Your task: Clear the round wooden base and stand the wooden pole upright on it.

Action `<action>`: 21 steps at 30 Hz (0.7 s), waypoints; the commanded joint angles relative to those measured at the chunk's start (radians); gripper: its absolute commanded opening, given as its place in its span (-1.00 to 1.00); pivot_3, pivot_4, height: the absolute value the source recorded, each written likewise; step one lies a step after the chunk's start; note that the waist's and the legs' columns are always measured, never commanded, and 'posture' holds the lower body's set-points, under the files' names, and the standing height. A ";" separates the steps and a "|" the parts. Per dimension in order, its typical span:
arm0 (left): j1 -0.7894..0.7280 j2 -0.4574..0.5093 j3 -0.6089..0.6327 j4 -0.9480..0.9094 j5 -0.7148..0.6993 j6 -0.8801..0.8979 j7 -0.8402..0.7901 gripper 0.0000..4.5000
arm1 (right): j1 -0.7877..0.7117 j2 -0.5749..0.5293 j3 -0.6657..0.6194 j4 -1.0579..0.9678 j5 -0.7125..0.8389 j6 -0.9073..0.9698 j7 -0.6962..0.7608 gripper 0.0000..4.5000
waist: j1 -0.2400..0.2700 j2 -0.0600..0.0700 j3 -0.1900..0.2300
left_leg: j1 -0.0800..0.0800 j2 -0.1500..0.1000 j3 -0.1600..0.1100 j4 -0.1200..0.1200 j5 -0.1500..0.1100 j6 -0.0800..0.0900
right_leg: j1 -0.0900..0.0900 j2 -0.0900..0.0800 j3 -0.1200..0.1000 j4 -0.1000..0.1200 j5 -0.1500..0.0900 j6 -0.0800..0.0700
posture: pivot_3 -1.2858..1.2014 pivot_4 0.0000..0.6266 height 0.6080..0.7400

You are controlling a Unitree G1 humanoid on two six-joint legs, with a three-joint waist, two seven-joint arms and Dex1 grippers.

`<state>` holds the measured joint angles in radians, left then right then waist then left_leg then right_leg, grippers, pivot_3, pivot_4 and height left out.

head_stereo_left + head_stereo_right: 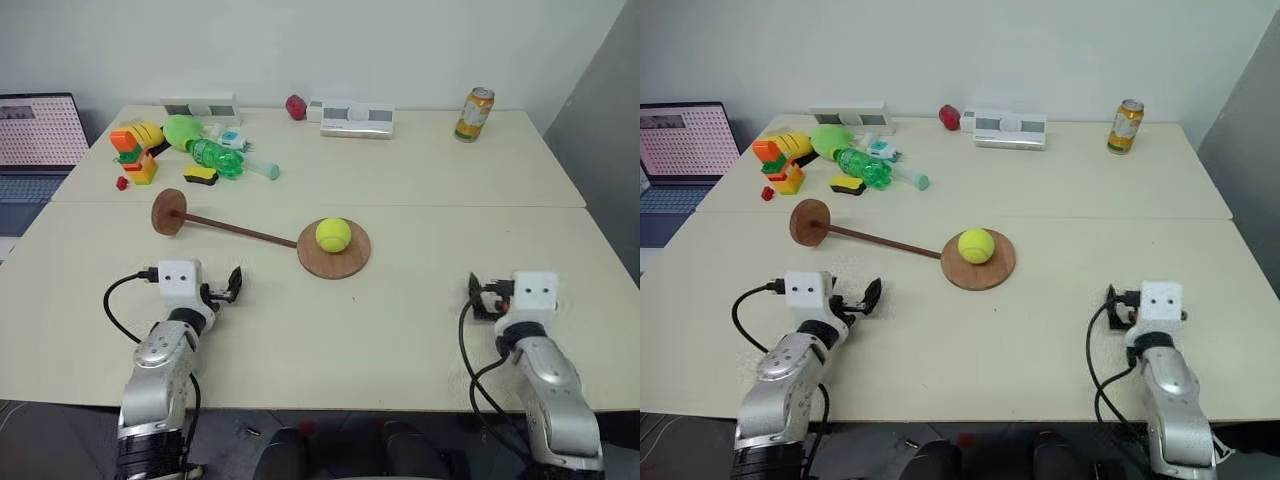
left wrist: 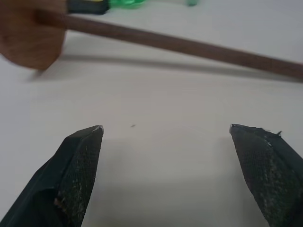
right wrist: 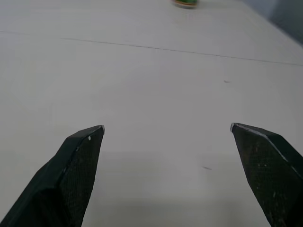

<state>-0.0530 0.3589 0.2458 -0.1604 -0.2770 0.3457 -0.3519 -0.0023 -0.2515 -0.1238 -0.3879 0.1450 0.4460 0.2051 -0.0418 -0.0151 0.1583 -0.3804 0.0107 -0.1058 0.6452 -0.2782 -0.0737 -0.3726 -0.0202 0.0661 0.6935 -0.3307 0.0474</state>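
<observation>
Here the thin dark pole [image 1: 240, 231] lies flat, its disc end pointing left, tip at the round base [image 1: 334, 250]; both the left gripper [image 2: 165, 142] and right gripper [image 3: 166, 142] gape wide, empty.

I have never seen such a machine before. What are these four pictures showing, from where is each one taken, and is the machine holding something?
It is a humanoid robot with two arms at a pale table. Two pictures come from cameras in its head, looking down over the arms. The other two come from cameras on each wrist, looking along two black fingers. The left gripper and the right gripper are both open and hold nothing. On the table, a tennis ball sits on the round wooden base. The wooden pole lies flat, one end at the base. Toys, a green bottle and a drink can stand farther back.
</observation>
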 commanded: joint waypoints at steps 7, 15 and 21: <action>0.082 0.125 -0.068 -0.256 -0.157 0.050 -0.266 0.99 | -0.353 -0.095 0.181 0.162 0.181 0.034 0.408 1.00 | -0.010 0.000 0.001 | 0.000 0.000 -0.001 0.000 0.000 0.000 | 0.001 0.000 -0.001 -0.002 0.000 0.000 | 0.03 -0.52 1.00; 0.142 0.169 -0.054 -0.334 -0.200 0.058 -0.318 0.99 | -0.593 -0.012 0.315 0.465 0.108 -0.084 0.527 1.00 | -0.019 0.001 0.001 | -0.001 0.000 -0.001 0.000 0.000 0.000 | 0.000 0.000 -0.001 -0.003 0.000 0.000 | 0.03 -0.52 1.00; 0.176 0.162 -0.059 -0.408 -0.224 0.081 -0.287 0.99 | -0.694 0.051 0.330 0.626 0.084 -0.159 0.550 1.00 | -0.018 0.001 0.002 | -0.001 0.000 -0.001 0.000 0.000 0.000 | 0.000 -0.001 -0.001 -0.003 0.000 0.000 | 0.03 -0.52 1.00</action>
<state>0.1181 0.5184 0.1713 -0.5081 -0.4778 0.4273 -0.6474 -0.6594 -0.2119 0.2100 0.2250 0.2385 0.3297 0.7407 -0.0595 -0.0144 0.1599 -0.3819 0.0109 -0.1070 0.6452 -0.2783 -0.0735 -0.3729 -0.0209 0.0650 0.6909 -0.3305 0.0473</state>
